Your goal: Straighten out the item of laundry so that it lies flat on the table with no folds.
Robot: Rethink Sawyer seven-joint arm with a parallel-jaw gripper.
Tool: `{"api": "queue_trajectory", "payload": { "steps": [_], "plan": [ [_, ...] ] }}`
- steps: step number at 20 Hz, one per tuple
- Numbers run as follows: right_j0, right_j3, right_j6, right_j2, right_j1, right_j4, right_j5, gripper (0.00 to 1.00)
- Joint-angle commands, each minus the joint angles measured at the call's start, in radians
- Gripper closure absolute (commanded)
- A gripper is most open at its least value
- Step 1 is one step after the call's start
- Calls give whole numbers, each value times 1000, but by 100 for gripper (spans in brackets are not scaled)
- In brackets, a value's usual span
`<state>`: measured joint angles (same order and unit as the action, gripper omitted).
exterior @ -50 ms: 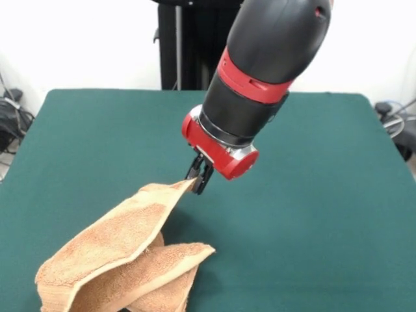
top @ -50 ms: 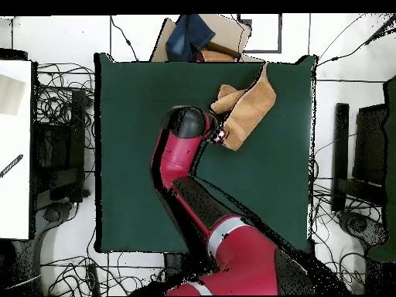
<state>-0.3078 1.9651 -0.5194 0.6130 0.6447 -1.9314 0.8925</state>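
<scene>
Gripper clamped on towel corner, lifted; rest trails folded on table.

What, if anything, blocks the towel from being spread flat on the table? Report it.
Nothing visible does. The gripper is shut on a corner of the towel, which lies folded near the table edge. The green cloth beside it is bare; only the arm hangs above.

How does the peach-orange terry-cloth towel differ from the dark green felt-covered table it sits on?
The peach-orange terry-cloth towel is small, folded over itself, one corner lifted by the gripper; the dark green felt-covered table is far larger, flat and smooth. The towel looks nubby, the table plain. Both are fabric surfaces.
</scene>
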Motion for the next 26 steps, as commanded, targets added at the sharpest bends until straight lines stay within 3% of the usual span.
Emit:
{"api": "queue_trajectory", "payload": {
  "steps": [1,18,26],
  "plan": [
    [49,-7,-308,72,16,-138,17,100],
    [121,-137,-336,66,-10,-222,91,100],
    [161,-240,-364,-12,-56,-116,157,100]
  ]
}}
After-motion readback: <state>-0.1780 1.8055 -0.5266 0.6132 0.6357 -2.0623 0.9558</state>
